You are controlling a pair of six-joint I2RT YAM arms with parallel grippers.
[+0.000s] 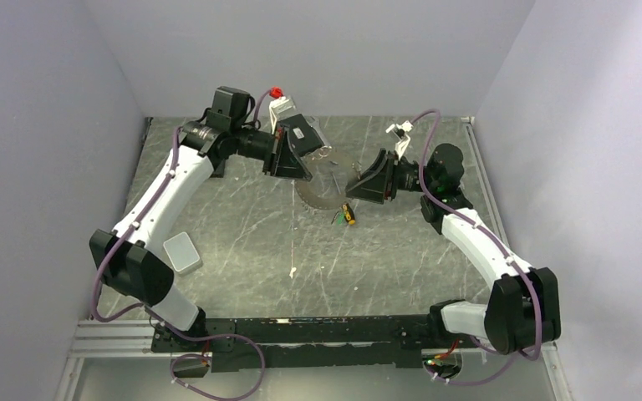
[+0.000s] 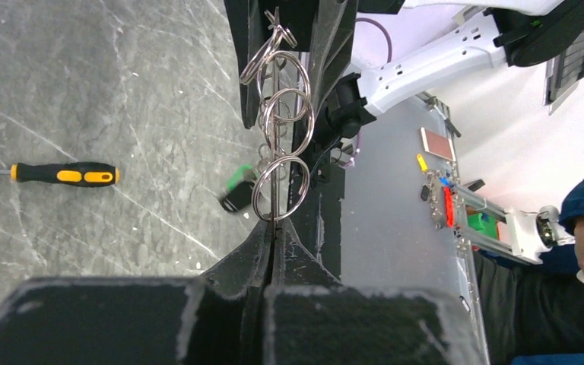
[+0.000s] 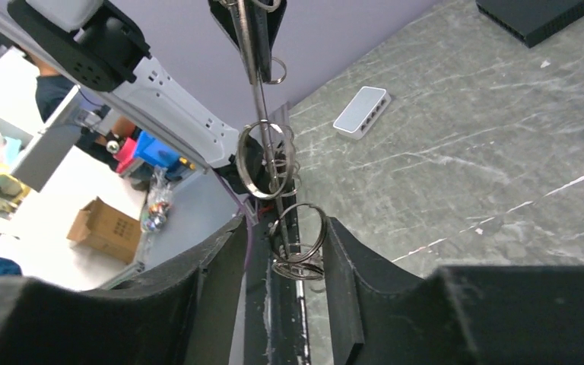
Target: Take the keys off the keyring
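1. Keyring [image 1: 313, 203] spans between the two claws above the table [image 1: 242, 242].
2. Left claw [image 2: 274, 222] is pinched tight on the hoop's thin wire, and the keys [image 2: 281, 182] dangle just beyond its tips.
3. Right claw [image 3: 285, 255] stands half wide, its fingers [image 3: 342, 281] flanking wire and keys, not clamped.
4. Green tag [image 2: 237, 180] hangs beside the left claw's tips, with the screwdriver [image 2: 65, 174] well off to the side.

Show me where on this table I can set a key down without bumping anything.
Roomiest: the middle of the table, bordered by the white box on the left, the right arm and the near rail. Crowded: the far centre, where the left gripper and right gripper meet at the keyring, screwdriver lying nearby.
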